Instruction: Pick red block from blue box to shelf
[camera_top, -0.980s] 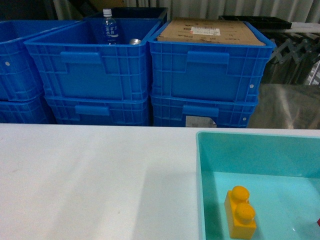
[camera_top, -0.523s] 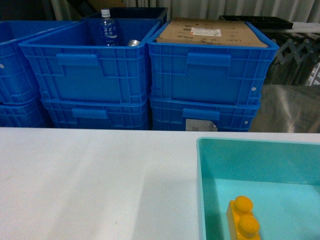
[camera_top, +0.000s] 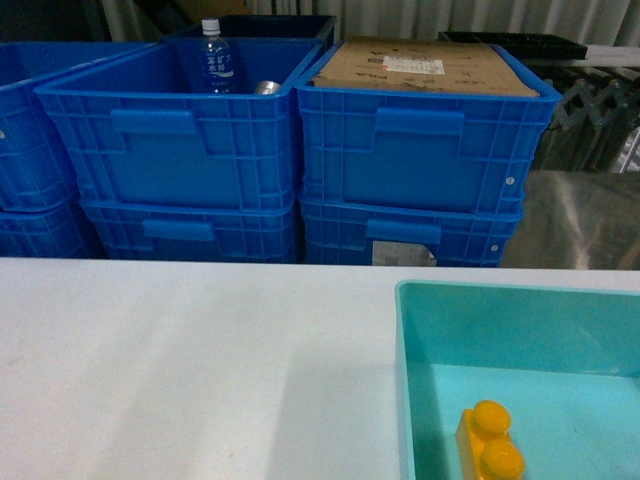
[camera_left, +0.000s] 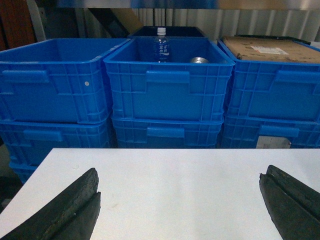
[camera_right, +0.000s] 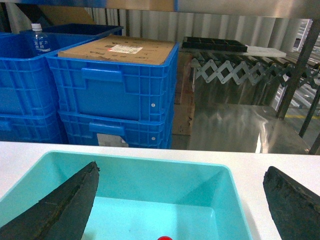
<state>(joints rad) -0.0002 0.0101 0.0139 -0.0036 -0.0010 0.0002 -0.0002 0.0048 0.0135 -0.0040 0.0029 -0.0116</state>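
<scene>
The light turquoise blue box (camera_top: 520, 300) stands on the white table at the lower right of the head view. In the right wrist view the blue box (camera_right: 150, 162) lies just below my right gripper (camera_right: 182, 167), which is open, its dark fingers (camera_right: 65, 205) spread across the box's width. Only the top of the red block (camera_right: 164, 238) peeks in at the bottom edge, on the box floor. My left gripper (camera_left: 181, 172) is open over bare white table (camera_left: 180, 190). The steel shelf (camera_right: 299, 70) shows at the far right. Neither gripper appears in the head view.
A yellow two-stud brick (camera_top: 490, 450) lies in the box near its left wall. Behind the table stand stacked dark blue crates (camera_top: 190, 150), one holding a water bottle (camera_top: 212, 55), another topped with cardboard (camera_top: 425, 65). A folding conveyor (camera_right: 235, 72) sits behind.
The head view has shifted up: the box and yellow brick sit lower in the frame, and the red sliver at the right edge has dropped out of it.
</scene>
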